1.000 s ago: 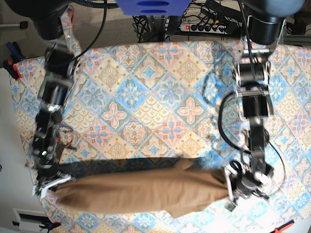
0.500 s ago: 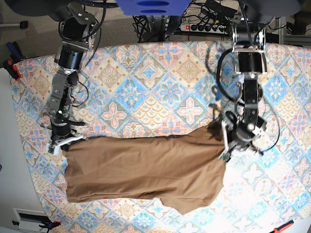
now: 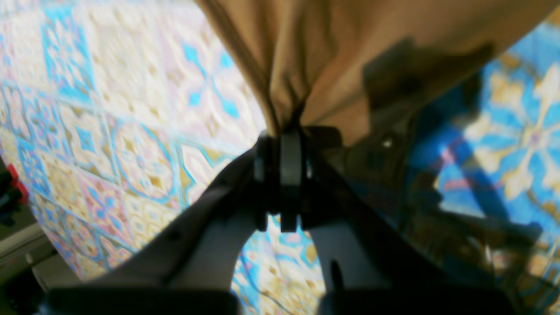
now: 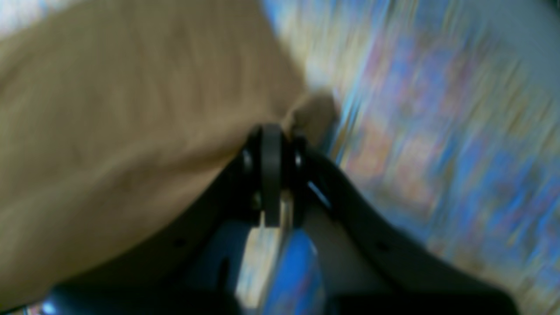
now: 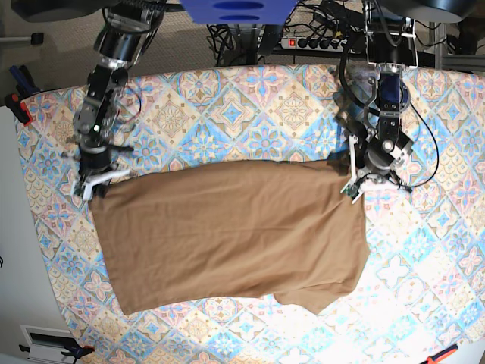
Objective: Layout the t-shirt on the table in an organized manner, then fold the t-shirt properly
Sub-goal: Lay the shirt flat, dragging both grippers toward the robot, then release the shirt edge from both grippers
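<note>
overhead, the t-shirt (image 5: 227,235) lies spread; wrist views show each pincer (image 3: 282,131) (image 4: 271,131) pinching its corners.

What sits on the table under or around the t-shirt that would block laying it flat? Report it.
Nothing visible does. The t-shirt hangs spread between the left gripper and the right gripper, each shut on a corner. The table around the shirt shows only its patterned cloth; what lies beneath the fabric is hidden.
</note>
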{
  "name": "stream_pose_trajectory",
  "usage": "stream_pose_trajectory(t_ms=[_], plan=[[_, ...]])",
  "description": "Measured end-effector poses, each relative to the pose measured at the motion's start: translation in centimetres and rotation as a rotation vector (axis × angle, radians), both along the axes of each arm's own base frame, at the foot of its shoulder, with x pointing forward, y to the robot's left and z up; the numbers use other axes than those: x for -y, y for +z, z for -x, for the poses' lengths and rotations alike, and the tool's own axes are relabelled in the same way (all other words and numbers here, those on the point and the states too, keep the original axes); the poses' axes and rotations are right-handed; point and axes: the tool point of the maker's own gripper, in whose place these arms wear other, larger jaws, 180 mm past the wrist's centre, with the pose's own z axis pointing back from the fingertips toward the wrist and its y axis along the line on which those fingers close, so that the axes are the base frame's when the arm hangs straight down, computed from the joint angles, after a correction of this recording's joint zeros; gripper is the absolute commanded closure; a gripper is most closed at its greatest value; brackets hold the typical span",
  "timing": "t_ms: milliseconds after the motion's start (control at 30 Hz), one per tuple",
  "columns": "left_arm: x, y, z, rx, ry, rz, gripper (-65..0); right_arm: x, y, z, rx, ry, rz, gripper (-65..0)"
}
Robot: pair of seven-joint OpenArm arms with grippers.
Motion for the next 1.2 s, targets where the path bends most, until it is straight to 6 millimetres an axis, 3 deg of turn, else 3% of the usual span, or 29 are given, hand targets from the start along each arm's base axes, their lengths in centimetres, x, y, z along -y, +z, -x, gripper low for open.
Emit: stream_pose_trajectory(t_ms=[167, 300, 433, 633, 800, 933, 1067, 1200], plan=[[0.2, -2.6, 3.8, -0.096, -0.001, 0.004, 0.0, 1.2, -0.2, 1.3, 0.008, -0.036, 0.004, 0.0], [-0.2, -2.7, 4.9, -0.093, 0.023, 0.018, 0.0, 2.3, -2.1, 4.3, -0.050, -0.108, -0.023, 0.0], [-0.7, -2.4, 7.0, -0.109, 0.036, 0.008, 0.0, 3.1, -1.3, 5.3, -0.032, -0.123, 0.003, 0.0], [-0.9, -2.4, 7.3, -0.112, 0.034, -0.001, 0.0, 2.0, -2.6, 7.8, -0.080, -0.125, -0.014, 0.0], [-0.8, -2.8, 8.1, -0.119, 0.032, 0.002, 0.0, 1.8, -2.6, 8.9, -0.085, -0.126, -0.008, 0.0], [-0.5, -3.2, 9.0, -0.146, 0.000, 0.002, 0.0, 2.7, -3.0, 11.0, -0.097, -0.197, -0.026, 0.0], [-1.6, -3.1, 9.7, -0.152, 0.011, 0.018, 0.0, 4.2, -2.8, 12.2, -0.106, -0.235, -0.009, 0.0], [-2.3, -3.0, 10.0, -0.172, -0.005, 0.015, 0.0, 4.2, -3.2, 13.3, -0.120, -0.236, -0.003, 0.0]])
